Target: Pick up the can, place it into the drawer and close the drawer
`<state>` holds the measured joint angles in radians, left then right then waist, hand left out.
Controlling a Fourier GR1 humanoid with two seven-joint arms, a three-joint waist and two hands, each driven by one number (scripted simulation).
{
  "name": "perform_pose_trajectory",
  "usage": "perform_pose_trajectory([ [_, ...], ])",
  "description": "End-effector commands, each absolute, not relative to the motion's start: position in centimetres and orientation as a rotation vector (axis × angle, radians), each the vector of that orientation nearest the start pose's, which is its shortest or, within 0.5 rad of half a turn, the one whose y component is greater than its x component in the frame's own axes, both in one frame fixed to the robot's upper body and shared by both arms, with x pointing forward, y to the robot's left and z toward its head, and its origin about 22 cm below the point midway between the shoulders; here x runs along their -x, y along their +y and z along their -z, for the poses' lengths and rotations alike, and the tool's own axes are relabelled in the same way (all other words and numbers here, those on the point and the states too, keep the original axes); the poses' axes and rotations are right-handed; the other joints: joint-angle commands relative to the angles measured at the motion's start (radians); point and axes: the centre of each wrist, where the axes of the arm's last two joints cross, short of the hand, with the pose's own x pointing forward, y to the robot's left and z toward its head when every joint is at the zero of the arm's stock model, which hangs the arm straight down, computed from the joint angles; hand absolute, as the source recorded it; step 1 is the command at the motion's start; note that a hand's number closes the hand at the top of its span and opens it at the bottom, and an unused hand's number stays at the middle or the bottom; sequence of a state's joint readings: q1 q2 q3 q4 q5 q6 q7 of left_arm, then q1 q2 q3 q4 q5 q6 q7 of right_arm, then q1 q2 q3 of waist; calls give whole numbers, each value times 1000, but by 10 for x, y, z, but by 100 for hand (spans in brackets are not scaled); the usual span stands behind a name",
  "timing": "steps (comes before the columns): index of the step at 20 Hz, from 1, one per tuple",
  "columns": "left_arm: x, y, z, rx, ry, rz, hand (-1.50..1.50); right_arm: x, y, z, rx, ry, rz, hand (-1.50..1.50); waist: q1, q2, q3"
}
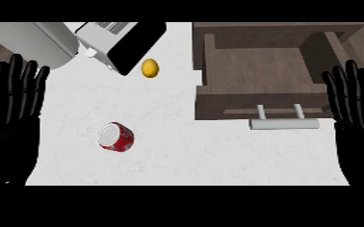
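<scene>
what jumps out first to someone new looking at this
The red can lies alone on the white counter, lower left of centre. At upper right the brown drawer stands open, its pale handle toward the robot. A small yellow-orange object sits between them, farther back.

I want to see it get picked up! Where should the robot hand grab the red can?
Probably around the red can's curved middle, coming down from above with fingers on one side and thumb on the other. Its silver top faces up and tilts toward the left, so the round red wall is the easiest part to wrap. The left robot hand rests open on that side, nearer than the right robot hand.
</scene>
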<state>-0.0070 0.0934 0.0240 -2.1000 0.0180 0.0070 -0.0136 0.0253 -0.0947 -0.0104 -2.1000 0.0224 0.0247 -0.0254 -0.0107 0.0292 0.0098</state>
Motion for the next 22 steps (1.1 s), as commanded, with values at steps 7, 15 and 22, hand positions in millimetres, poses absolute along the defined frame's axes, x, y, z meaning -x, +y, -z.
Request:
perform_pose_trajectory([
  [7,-192,214,-87,48,-1778,188,-150,-204,-249,-96,135,-1832,-5,-150,12,-21,-9],
  [15,-163,195,-115,9,-1718,207,-150,-187,-255,-111,167,-1797,13,-150,11,-31,-10],
  [22,-162,207,-131,29,-1713,145,-150,-158,-271,-95,155,-1771,-13,-150,6,-30,-10],
])
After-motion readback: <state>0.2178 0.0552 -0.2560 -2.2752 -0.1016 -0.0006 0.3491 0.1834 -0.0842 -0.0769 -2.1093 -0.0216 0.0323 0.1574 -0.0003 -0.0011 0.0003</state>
